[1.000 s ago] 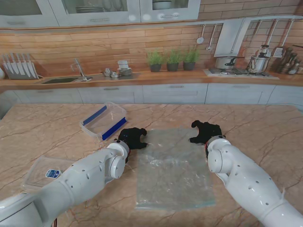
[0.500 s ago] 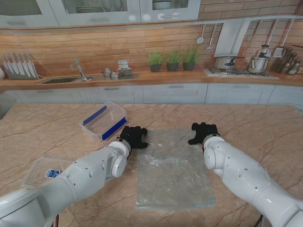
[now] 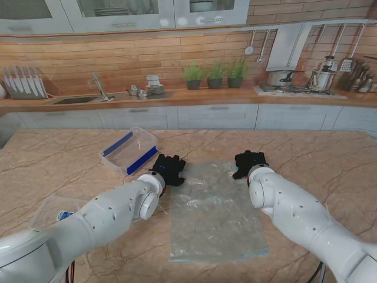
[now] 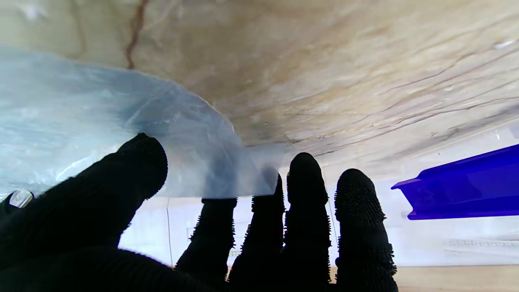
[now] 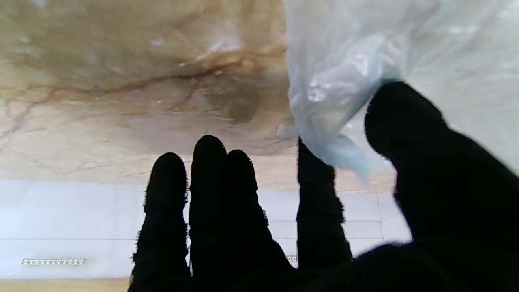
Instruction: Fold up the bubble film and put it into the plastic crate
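Observation:
The clear bubble film (image 3: 215, 209) lies flat on the marble table between my arms, its far edge rumpled. My left hand (image 3: 169, 168) is at the film's far left corner. In the left wrist view the film (image 4: 81, 121) drapes over two fingertips (image 4: 263, 190), with the thumb pressed against it and the corner raised off the table. My right hand (image 3: 248, 162) is at the far right corner. There the film (image 5: 405, 48) is bunched between thumb and forefinger of that hand (image 5: 308, 227). The clear plastic crate (image 3: 129, 151) with blue sides stands just left of my left hand.
A clear lid (image 3: 56, 212) with a blue label lies on the table at the near left, partly under my left arm. The crate's blue wall (image 4: 466, 182) shows close beside my left hand. A kitchen counter with a sink runs behind the table.
Both hands have slid farther from me and slightly inward onto the film's far corners. Their fingers have reached the film and the far edge has rumpled.

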